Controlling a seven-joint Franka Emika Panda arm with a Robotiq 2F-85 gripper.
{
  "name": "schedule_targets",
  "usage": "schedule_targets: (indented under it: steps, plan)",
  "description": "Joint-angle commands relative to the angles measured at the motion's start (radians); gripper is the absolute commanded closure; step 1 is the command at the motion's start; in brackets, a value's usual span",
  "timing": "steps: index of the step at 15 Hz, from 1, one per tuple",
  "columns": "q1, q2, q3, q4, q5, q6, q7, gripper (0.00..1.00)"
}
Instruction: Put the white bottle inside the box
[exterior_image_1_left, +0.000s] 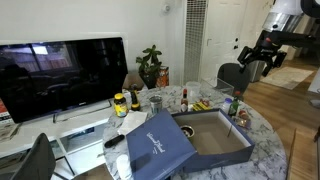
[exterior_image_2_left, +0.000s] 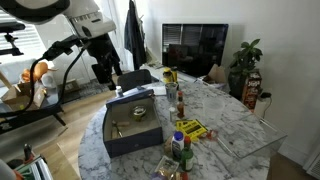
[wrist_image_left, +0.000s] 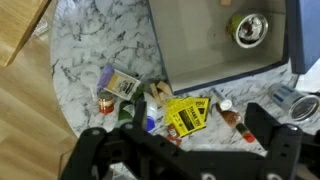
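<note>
The navy-blue box (exterior_image_1_left: 215, 142) lies open on the marble table, seen in both exterior views (exterior_image_2_left: 132, 128); its grey floor fills the top of the wrist view (wrist_image_left: 200, 45). A small round metal item (wrist_image_left: 248, 28) lies inside it. A slim pale bottle (exterior_image_2_left: 172, 91) stands beyond the box among the clutter; it is too small to be sure it is the white bottle. My gripper (exterior_image_1_left: 256, 58) hangs high above the table edge (exterior_image_2_left: 104, 70), apart from everything. Its fingers (wrist_image_left: 180, 138) are spread wide with nothing between them.
The flat navy lid with script (exterior_image_1_left: 152, 145) leans beside the box. Yellow packets (wrist_image_left: 185, 113), a small red sauce bottle (wrist_image_left: 228, 112) and a card (wrist_image_left: 122, 82) lie near the table edge. A yellow-labelled jar (exterior_image_1_left: 120, 104), a TV (exterior_image_1_left: 60, 75) and a plant (exterior_image_1_left: 150, 65) stand behind.
</note>
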Motion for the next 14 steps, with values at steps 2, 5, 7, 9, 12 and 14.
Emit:
schedule_targets:
  steps: [2,5,7,9,12,14]
  plan:
    - [-0.056,0.003,-0.034,0.002,-0.010,0.001,0.032,0.00]
    - [-0.090,0.008,-0.045,0.002,-0.013,0.005,0.056,0.00]
    - [-0.121,0.065,-0.019,0.030,0.002,0.007,0.161,0.00]
    - [-0.136,0.233,-0.008,0.066,0.016,0.118,0.254,0.00]
    - [-0.145,0.368,-0.027,0.097,0.007,0.207,0.382,0.00]
    - [-0.153,0.495,-0.034,0.138,-0.016,0.264,0.483,0.00]
